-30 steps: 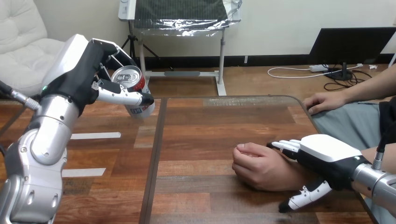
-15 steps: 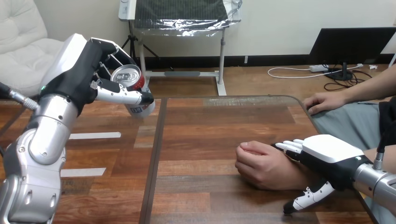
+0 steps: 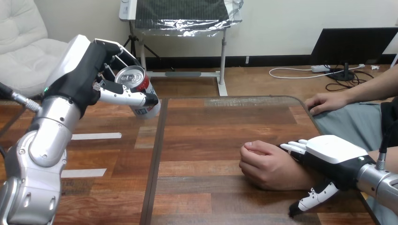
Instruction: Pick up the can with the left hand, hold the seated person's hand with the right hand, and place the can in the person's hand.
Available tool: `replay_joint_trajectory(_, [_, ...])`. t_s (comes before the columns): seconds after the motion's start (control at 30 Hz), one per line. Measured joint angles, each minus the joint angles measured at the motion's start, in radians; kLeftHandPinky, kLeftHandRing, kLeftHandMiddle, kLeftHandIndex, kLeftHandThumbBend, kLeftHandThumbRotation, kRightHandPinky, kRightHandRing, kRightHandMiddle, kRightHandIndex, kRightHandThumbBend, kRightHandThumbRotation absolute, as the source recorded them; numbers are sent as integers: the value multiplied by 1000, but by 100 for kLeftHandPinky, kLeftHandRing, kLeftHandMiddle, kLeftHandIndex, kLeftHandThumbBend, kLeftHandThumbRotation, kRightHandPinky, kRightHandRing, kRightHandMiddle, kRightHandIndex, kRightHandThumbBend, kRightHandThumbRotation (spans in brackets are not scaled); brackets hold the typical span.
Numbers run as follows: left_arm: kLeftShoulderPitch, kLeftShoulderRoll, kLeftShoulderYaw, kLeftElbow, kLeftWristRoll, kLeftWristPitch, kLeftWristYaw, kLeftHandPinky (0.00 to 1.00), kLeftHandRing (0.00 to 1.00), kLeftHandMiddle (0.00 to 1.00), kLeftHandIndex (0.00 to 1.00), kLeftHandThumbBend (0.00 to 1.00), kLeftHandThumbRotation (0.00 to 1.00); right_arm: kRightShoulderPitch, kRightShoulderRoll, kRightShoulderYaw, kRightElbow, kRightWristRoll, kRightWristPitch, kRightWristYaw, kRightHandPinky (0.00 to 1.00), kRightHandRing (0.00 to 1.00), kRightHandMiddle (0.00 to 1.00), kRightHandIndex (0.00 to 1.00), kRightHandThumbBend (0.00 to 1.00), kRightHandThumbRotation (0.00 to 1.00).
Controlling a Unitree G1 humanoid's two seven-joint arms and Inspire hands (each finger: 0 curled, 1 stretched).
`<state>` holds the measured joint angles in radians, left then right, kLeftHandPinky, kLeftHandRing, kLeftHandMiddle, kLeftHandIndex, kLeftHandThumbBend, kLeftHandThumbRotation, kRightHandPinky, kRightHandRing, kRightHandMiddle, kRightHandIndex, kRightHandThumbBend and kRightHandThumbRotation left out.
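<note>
can (image 3: pixel 131 76) nearer table edge (image 3: pixel 157 140) | left hand (image 3: pixel 87 70) fingers (image 3: pixel 124 97) clasp it | right hand (image 3: pixel 331 152) fingers (image 3: pixel 295 146) straight on person's wrist (image 3: pixel 300 178)

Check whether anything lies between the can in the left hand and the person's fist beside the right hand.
Nothing visible: only bare table lies between the can and the person's fist, which is closed.

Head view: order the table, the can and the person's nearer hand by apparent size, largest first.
1. table
2. person's nearer hand
3. can, slightly smaller; the left hand covers part, so unsure.
</note>
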<state>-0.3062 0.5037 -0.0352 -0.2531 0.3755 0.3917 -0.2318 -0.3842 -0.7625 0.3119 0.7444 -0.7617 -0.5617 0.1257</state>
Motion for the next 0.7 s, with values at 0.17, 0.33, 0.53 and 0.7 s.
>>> replay_joint_trajectory(0.17, [3, 0, 0, 0, -11, -4, 0, 23, 32, 40, 44, 65, 0, -10, -1, 8, 16, -13, 5, -15, 100, 99, 97, 96, 100, 49])
replay_joint_trajectory(0.33, [7, 0, 0, 0, -12, -4, 0, 24, 32, 40, 44, 64, 0, -19, -1, 14, 25, -18, 24, -11, 100, 99, 98, 97, 100, 47])
replay_joint_trajectory(0.53, [12, 0, 3, 0, -15, -4, 0, 24, 33, 40, 44, 64, 0, -29, -1, 21, 29, -19, 44, -4, 100, 98, 97, 97, 100, 47])
replay_joint_trajectory(0.7, [15, 0, 6, 0, -15, -4, -1, 25, 34, 41, 44, 64, 0, -41, -1, 31, 41, -20, 48, -4, 100, 97, 96, 96, 100, 48])
